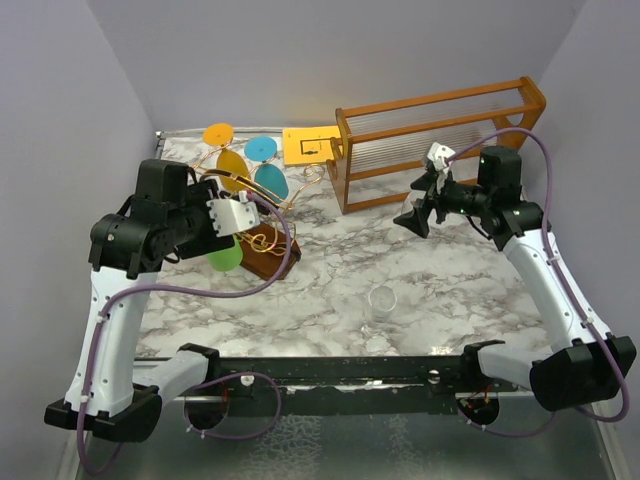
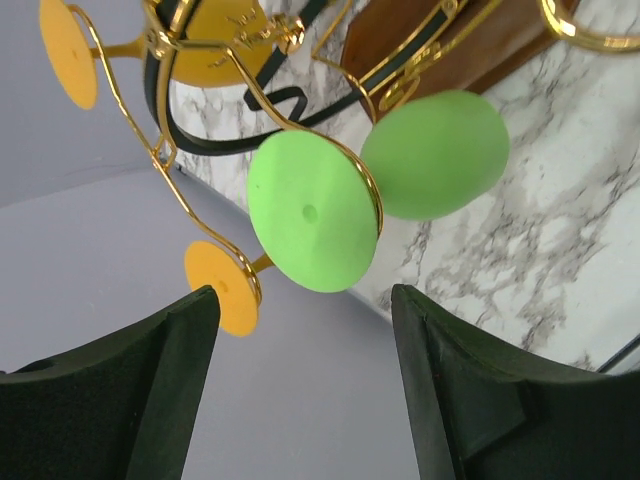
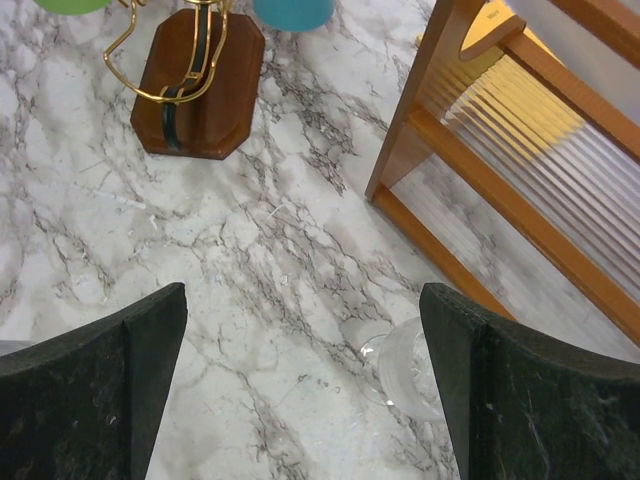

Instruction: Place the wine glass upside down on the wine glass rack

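Observation:
The wine glass rack has curly gold wire arms on a dark brown base, left of centre. Coloured glasses hang on it. A clear wine glass stands upright on the marble near the front middle. Another shows in the right wrist view, low beside the right finger. My left gripper is open and empty, right at the rack. A green glass foot hangs just beyond its fingertips. My right gripper is open and empty, held above the table.
A large orange-brown wooden frame with clear rods stands at the back right, close behind the right gripper. A yellow card lies at the back. Grey walls close in the left and right sides.

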### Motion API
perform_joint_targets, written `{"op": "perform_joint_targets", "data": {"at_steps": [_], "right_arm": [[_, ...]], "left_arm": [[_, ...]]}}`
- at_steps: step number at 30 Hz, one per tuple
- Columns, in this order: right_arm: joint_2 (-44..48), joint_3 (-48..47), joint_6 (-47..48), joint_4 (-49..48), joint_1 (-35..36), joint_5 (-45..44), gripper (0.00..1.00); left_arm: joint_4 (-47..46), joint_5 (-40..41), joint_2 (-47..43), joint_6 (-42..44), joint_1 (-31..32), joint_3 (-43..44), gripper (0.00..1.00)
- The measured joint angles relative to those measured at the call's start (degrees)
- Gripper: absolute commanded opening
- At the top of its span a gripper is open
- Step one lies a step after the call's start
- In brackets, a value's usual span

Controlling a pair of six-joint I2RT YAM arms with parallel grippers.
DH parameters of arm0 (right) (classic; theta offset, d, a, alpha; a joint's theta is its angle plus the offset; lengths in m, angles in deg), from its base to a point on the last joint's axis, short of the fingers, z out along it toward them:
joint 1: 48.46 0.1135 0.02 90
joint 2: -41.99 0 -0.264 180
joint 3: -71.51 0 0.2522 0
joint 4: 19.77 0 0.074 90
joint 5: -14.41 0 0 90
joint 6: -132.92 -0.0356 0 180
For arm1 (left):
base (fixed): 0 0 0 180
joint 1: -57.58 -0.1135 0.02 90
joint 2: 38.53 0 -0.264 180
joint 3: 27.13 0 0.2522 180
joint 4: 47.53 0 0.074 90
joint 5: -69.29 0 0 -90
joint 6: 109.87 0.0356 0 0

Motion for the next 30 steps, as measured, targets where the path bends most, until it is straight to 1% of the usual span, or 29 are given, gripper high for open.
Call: {"op": "perform_joint_targets", "data": {"at_steps": [5,10,13,16,19,22,24,30], "right_arm": [[-0.3,-5.6,4.2,7.5,0.5,-0.4,1.00],[-0.6,-9.6,6.4,15.1,3.1,-4.0,0.98],[-0.8,-10.4,8.9,20.5,6.7,-5.4,0.97],[-0.8,-10.1,11.4,25.9,11.9,-6.4,0.93],[-0.8,-9.0,12.9,29.5,18.5,-7.1,0.89],[-1.0,-6.9,13.5,31.2,23.4,-8.1,0.84],[-1.0,-5.4,13.9,32.0,25.4,-9.0,0.80],[-1.6,-3.3,14.4,33.4,28.3,-13.1,0.64]], "left_arm": [[-3.5,-6.2,-0.3,-7.9,0.0,2.8,0.98],[-8.9,-8.2,-0.5,-15.9,0.0,4.1,0.99],[-11.9,-8.2,-0.3,-18.9,0.0,4.0,0.99],[-14.4,-8.2,0.0,-20.4,0.0,3.1,0.99],[-16.1,-8.0,0.6,-21.2,0.0,1.5,0.99],[-17.4,-7.1,1.5,-21.5,0.0,0.3,0.99],[-17.8,-6.5,2.2,-21.5,0.0,-0.1,0.99],[-19.0,-5.1,2.7,-21.6,0.0,-0.1,0.99]]}}
